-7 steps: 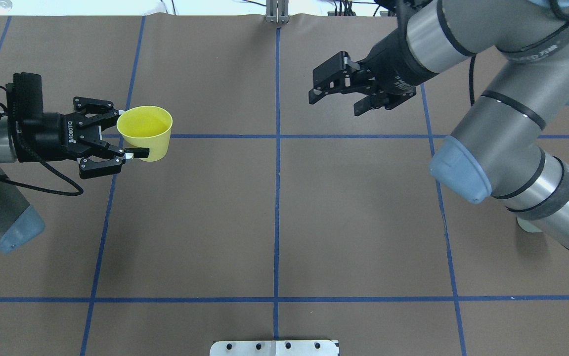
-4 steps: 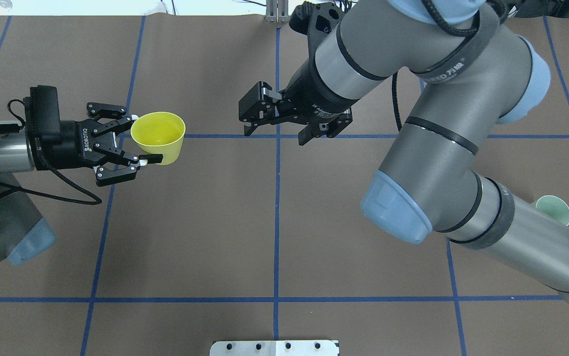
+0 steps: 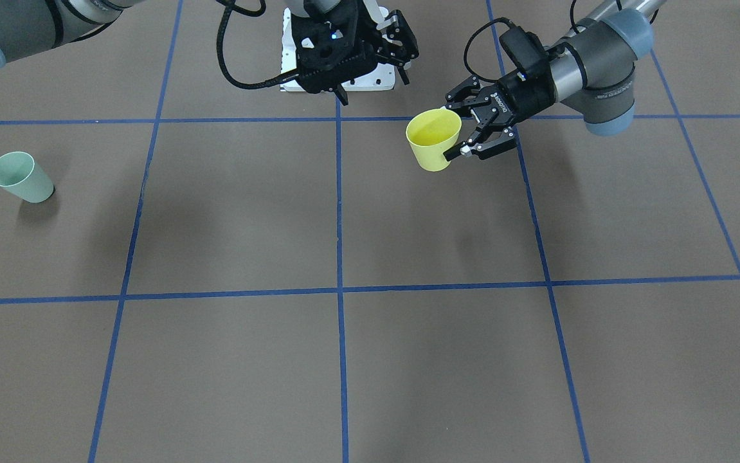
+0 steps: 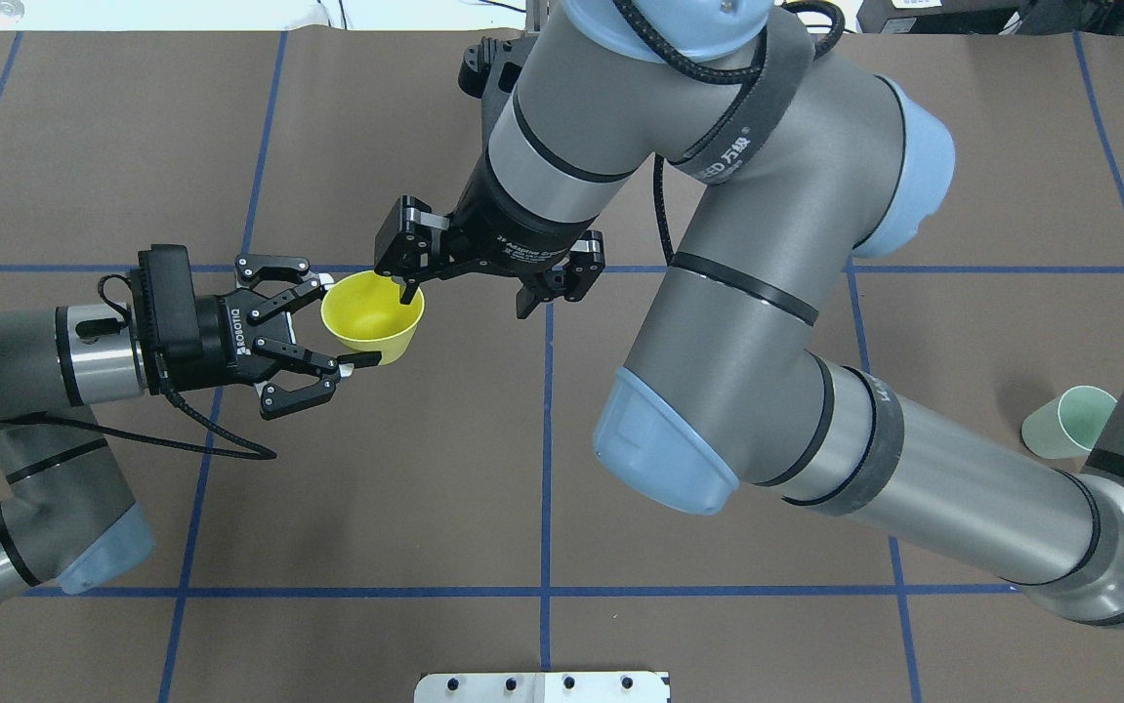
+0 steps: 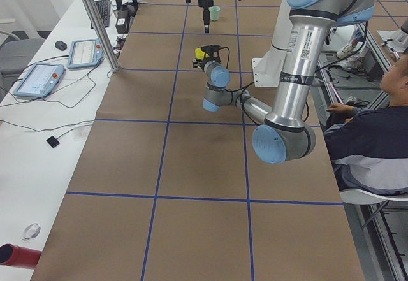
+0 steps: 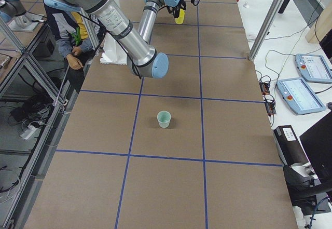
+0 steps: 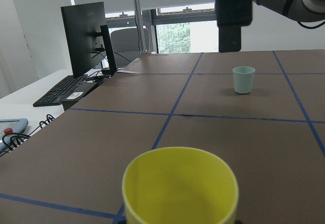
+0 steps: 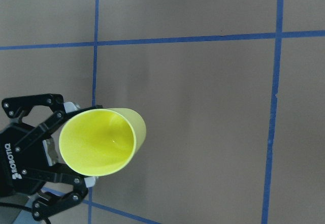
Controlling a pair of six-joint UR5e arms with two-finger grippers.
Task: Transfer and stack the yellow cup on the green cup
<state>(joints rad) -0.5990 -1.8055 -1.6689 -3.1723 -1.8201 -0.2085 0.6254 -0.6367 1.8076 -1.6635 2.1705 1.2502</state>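
The yellow cup (image 4: 373, 314) is held upright above the table in my left gripper (image 4: 347, 322), which is shut on its side wall. It also shows in the front view (image 3: 434, 138), the left wrist view (image 7: 180, 186) and, from above, in the right wrist view (image 8: 101, 141). My right gripper (image 4: 469, 291) is open and points down, with one finger at the cup's far rim; it touches nothing. The green cup (image 4: 1069, 422) stands on the table far to the right, partly behind my right arm, and shows in the front view (image 3: 20, 177) too.
My right arm's large elbow (image 4: 664, 449) hangs over the table's middle. A metal mounting plate (image 4: 542, 686) sits at the near edge. Blue tape lines (image 4: 547, 439) divide the brown table cover. An operator (image 5: 366, 134) sits at the robot's side.
My right arm has swung left across the table until its open gripper is at the yellow cup. My left gripper has carried the cup rightward toward the centre. The green cup has come into view.
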